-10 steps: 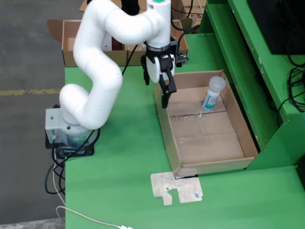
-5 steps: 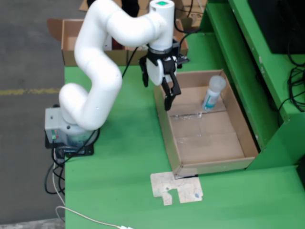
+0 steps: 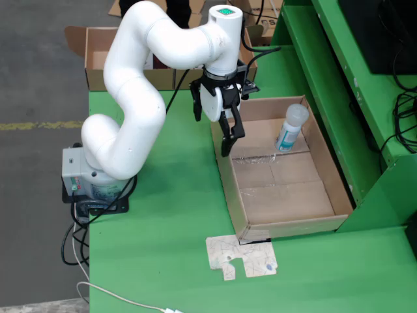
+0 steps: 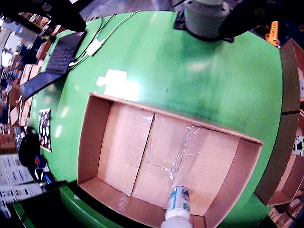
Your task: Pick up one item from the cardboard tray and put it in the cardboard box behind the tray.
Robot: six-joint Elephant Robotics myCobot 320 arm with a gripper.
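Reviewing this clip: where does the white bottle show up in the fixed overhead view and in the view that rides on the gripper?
View from above: the white bottle leans in the cardboard tray's upper-right corner.
View that rides on the gripper: the bottle sits at the bottom edge, partly cut off.
Shared landmark: the clear tape strip across the tray floor.

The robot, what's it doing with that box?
The white robot arm is holding its gripper over the left edge of the cardboard tray, seen from the standing view. The gripper holds nothing. One white bottle with a blue label lies in the tray's far corner, untouched. The cardboard box behind waits.
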